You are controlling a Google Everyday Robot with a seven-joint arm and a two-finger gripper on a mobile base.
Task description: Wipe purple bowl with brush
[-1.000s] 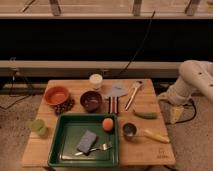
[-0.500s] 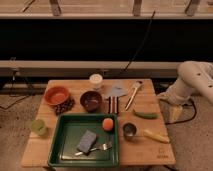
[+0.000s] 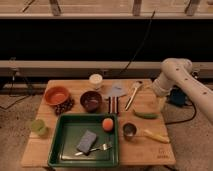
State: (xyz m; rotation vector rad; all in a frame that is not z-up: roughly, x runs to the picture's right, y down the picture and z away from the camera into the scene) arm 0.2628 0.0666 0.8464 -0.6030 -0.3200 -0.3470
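Note:
The purple bowl [image 3: 91, 100] stands on the wooden table, just right of the orange bowl [image 3: 56, 95]. The brush [image 3: 133, 95], a long pale stick, lies slanted on the table right of the bowl, past a grey cloth-like piece [image 3: 116, 90]. My white arm bends in from the right, and the gripper [image 3: 161, 101] hangs at the table's right edge, to the right of the brush and apart from it. The gripper is open and holds nothing.
A green tray [image 3: 60, 150] at the front holds a sponge [image 3: 87, 141], a fork [image 3: 95, 148] and an orange ball [image 3: 107, 124]. Around it are a metal cup [image 3: 129, 130], a yellow-handled tool [image 3: 155, 136], a green pod [image 3: 145, 115], a white cup [image 3: 96, 80] and a green cup [image 3: 38, 126].

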